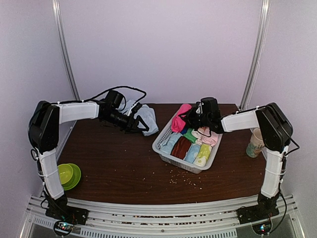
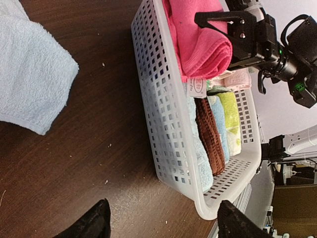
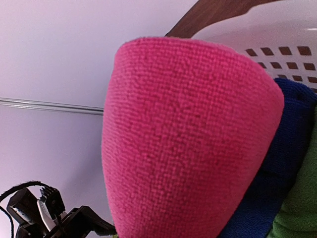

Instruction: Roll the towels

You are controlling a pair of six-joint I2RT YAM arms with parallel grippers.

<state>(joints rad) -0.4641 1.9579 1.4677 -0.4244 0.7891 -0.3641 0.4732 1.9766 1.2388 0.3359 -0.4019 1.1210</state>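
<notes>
A: In the top view, where are the towels?
B: The blue towel [image 1: 150, 119] lies crumpled on the far side of the table [image 1: 114, 163], just beside the left gripper [image 1: 140, 124]. The pink towel [image 1: 178, 124] stands at the far end of the basket [image 1: 162, 145], and the right gripper [image 1: 188, 118] is on it.

A: And the left wrist view?
B: It shows what the top view does not. The left gripper [image 2: 163, 225] has its fingers wide apart and nothing is between them. The blue towel [image 2: 34, 79] is a loose fold with a stitched hem, not a roll. The pink towel [image 2: 188, 44] is already a roll. It leans over the rim of the basket [image 2: 163, 124], above the small rolls [image 2: 213, 134]. The right gripper [image 2: 218, 39] is nearly closed and seems to pinch the end of it.

A: The right wrist view?
B: There I see mostly the pink towel [image 3: 188, 139], very close, and a dark blue roll [image 3: 292, 148] beside it. The gripper's own fingers I cannot see.

A: How will the towels handle?
B: I judge them light, soft and limp. The terry should not slip, but a thick pinch can drag the whole cloth. I would take the blue one at a hem corner, one layer only.
</notes>
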